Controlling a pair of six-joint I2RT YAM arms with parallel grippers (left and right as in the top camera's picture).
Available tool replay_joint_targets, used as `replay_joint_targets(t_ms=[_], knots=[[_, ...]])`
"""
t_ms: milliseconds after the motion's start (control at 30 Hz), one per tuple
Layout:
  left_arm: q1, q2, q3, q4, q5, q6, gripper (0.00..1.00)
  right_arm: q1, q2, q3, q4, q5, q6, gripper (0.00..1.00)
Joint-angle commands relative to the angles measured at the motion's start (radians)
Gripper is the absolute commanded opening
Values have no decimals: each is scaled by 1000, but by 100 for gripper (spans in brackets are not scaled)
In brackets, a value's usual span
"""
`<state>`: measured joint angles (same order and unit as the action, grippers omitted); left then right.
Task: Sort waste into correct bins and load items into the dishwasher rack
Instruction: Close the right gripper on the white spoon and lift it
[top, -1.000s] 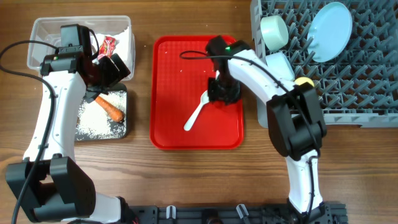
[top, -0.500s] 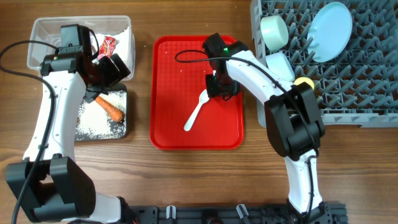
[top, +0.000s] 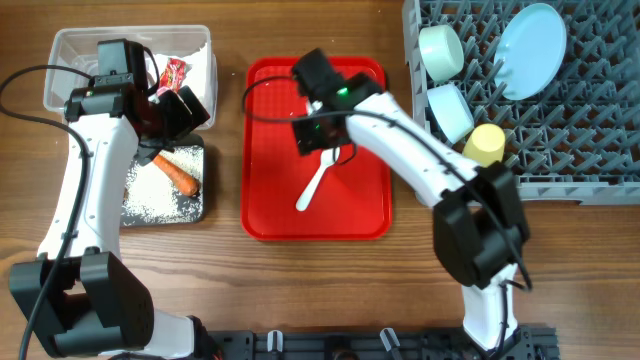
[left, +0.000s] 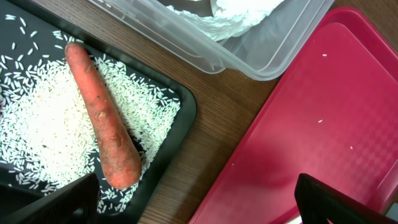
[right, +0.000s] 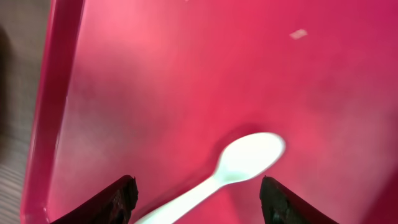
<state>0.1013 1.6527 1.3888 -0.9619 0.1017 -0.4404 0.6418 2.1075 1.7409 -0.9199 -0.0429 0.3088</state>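
Leftward went my right arm since the frame before, carrying the right hand (right: 198, 186) from the right side of the red tray (top: 270, 200) to above the white spoon (right: 249, 155); the left arm had not shifted. My left hand (left: 198, 186) hung released, fingers spread, gripping nothing. Just ahead of its left finger the carrot (left: 102, 121) lay on loose rice (left: 37, 124) in the black tray (left: 180, 118). Further ahead, across a strip of bare desk (left: 211, 106), sat the clear tub (left: 249, 56) with the tissue (left: 242, 7) and red wrapper (top: 174, 73) inside. The right hand was likewise released, fingers wide. The spoon lay flat on the red tray, its bowl just ahead of them and its handle running back between them. Well off to that hand's right, the rack (top: 600, 130) held the plate (top: 530, 50), two bowls (top: 440, 50) and the yellow cup (top: 484, 145).
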Motion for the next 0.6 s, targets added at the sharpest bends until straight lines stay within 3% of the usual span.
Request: replay_joint_targets(t_ms=[0,567], knots=[[1,-1,3,0,-10,-10,100,29,68,-16,-14,56,-20,67],[1,-1,3,0,-10,-10,100,15,90,-249,79,150,14,66]])
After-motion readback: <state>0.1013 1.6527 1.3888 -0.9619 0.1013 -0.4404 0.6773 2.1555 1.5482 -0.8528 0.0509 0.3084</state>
